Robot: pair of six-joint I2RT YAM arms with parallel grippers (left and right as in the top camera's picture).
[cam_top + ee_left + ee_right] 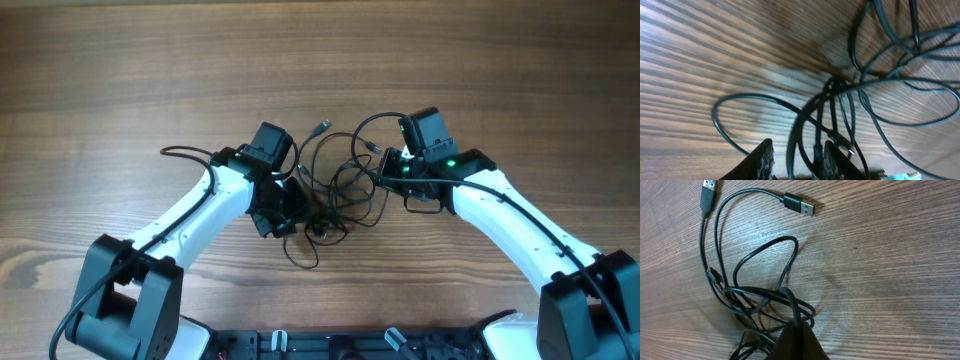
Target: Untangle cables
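1. The cables (338,188) lie as one knotted clump between the two tools, just right of the left gripper (797,162) and just left of the right gripper (801,339); neither arm is clearly nearer
2. Right gripper: fingers pressed together, pinching a strand at the clump's near edge. The loops run ahead of it, with two free plugs (801,204) farthest out
3. Left gripper: fingers spread, several strands passing between them (whether they touch is unclear)
4. Closing the left gripper on the strands seems to be what comes next; the crossed loops between the tools would likely resist a sideways pull apart, with bare table (120,60) beyond

Cables (338,190) on table (150,60), between left pincer (297,206) and right pincer (384,168).
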